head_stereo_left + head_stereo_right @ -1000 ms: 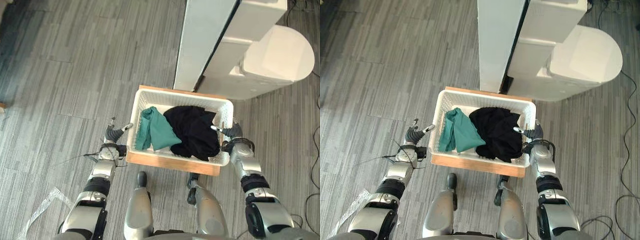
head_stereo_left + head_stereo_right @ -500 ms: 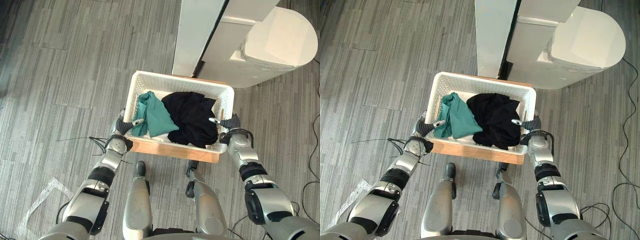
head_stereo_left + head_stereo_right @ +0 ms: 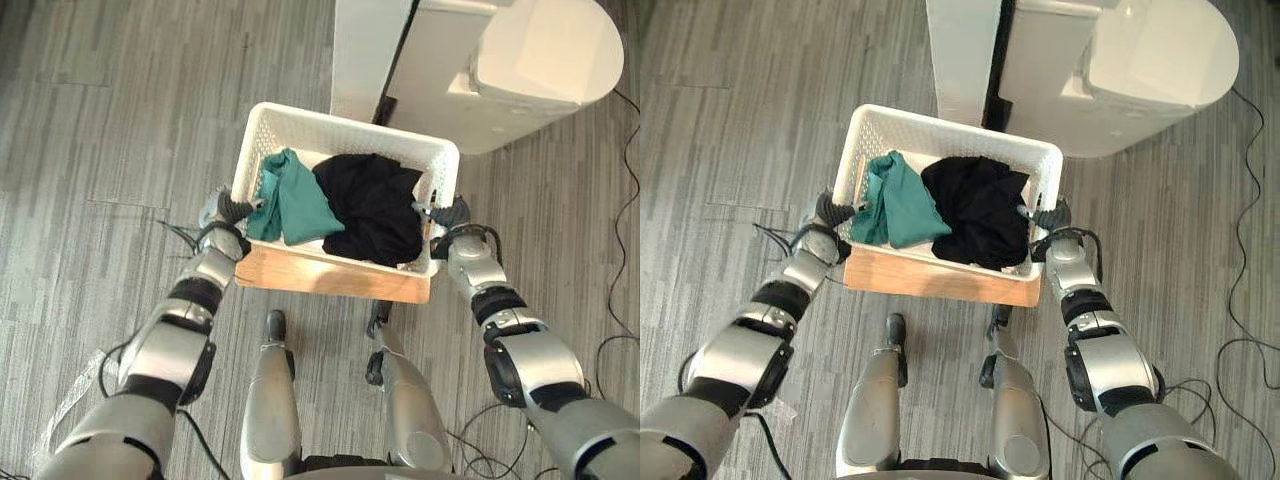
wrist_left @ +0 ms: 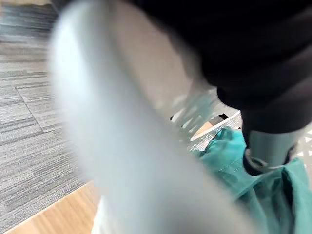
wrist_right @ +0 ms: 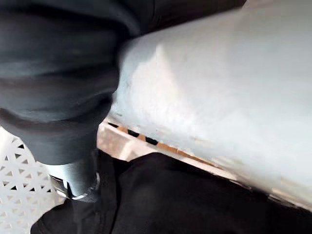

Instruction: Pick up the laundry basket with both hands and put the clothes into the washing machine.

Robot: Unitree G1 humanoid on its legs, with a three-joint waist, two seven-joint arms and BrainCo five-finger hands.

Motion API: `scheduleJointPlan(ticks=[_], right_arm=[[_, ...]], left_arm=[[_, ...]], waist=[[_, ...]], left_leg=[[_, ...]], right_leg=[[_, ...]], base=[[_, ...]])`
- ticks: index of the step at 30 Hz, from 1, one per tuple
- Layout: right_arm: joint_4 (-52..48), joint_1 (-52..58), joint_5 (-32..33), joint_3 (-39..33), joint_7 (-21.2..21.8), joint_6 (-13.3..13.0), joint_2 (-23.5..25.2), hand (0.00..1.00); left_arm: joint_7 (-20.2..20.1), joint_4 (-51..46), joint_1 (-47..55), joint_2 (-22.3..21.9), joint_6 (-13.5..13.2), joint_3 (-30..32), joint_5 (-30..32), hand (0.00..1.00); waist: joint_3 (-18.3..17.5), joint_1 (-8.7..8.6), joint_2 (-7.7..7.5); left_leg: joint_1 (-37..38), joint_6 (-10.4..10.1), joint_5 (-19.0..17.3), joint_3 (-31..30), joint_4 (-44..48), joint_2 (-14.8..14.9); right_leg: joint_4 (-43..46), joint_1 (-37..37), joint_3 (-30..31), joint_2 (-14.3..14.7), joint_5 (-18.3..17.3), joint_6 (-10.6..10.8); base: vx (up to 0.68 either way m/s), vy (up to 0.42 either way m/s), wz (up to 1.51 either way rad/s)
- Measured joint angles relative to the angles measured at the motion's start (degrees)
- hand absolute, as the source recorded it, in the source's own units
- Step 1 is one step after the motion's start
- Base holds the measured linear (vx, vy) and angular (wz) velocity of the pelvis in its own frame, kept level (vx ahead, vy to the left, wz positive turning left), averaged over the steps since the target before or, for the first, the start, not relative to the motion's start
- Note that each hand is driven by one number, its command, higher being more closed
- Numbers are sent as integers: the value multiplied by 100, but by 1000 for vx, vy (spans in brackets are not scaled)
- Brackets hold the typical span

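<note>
The white laundry basket (image 3: pixel 345 128) rests on a low wooden stand (image 3: pixel 335 276). Inside it a green garment (image 3: pixel 290 205) lies at the left and a black garment (image 3: pixel 375 215) at the right. My left hand (image 3: pixel 222 212) grips the basket's left rim, its thumb (image 4: pixel 270 146) hooked inside above the green garment (image 4: pixel 229 161). At the opposite rim my right hand (image 3: pixel 455 215) holds on the same way, its thumb (image 5: pixel 80 180) lying against the black garment (image 5: pixel 170 200). The fingers under both rims are hidden.
The white washing machine (image 3: pixel 545 55) stands just past the basket at the right, with a tall white panel (image 3: pixel 368 50) beside it. Grey plank floor surrounds the stand. A clear plastic scrap (image 3: pixel 80 385) lies on the floor at the left.
The left hand swung in from the floor side to the basket's left rim. Both hands' fingers closed on the rims. The camera has moved forward, so the whole picture shifted.
</note>
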Motion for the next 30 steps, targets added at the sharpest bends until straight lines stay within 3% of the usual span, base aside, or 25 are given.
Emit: scheduleJointPlan(ticks=[5,7,12,15,18,20,23,25,30], right_arm=[[-10,-24,-1,146,3,17,68,100],[-17,-32,-1,185,3,11,68,100],[-31,-10,-1,257,3,22,65,100],[-323,290,-2,319,3,166,61,100],[-1300,1382,2,290,22,268,-49,100],[-1731,1923,7,123,97,279,-64,100],[-2717,3052,0,-362,370,323,-22,100],[-3277,3864,-41,-758,589,372,30,100],[-4159,4960,-183,-1169,921,399,436,100]], left_arm=[[-101,-1,-182,149,255,-36,304,100],[-120,-2,-279,181,292,-37,438,100],[-178,-60,-401,188,305,-42,647,100],[-241,-494,-136,227,306,-28,656,100],[-348,-2311,1100,239,228,211,367,100],[-370,-2961,1627,205,187,240,124,100],[-498,-4058,2905,-188,-31,625,-340,100],[-646,-4473,3790,-560,-204,696,-535,100],[-1047,-5311,5422,-1218,-443,1181,-874,100]], waist=[[5,-182,-14],[2,-236,-21],[4,-242,-24],[23,-233,-41],[17,-243,-37],[8,-235,-23],[-117,-259,73],[-583,-261,211],[-1369,-230,394]], left_leg=[[-4,-1,-4,27,101,18],[-1,28,-18,76,156,22],[108,105,-147,266,282,44],[316,129,-291,370,372,99],[728,133,-324,426,182,94],[925,134,-324,433,53,83],[1324,134,-323,459,-212,67],[1362,137,-320,379,-343,68],[1833,136,-319,220,-627,104]], right_leg=[[-19,2,91,44,92,33],[-30,3,120,63,202,-54],[-52,48,295,111,287,-120],[-207,287,407,172,379,-148],[-320,610,410,194,377,-149],[-439,828,392,196,375,-149],[-568,1169,361,214,318,-146],[-568,1228,238,223,218,-126],[-574,1739,77,261,4,-91]], base=[[34,5,-6],[66,13,-7],[50,31,-21],[44,51,-23],[82,51,-9],[100,50,3],[95,42,4],[87,22,20],[86,13,21]])
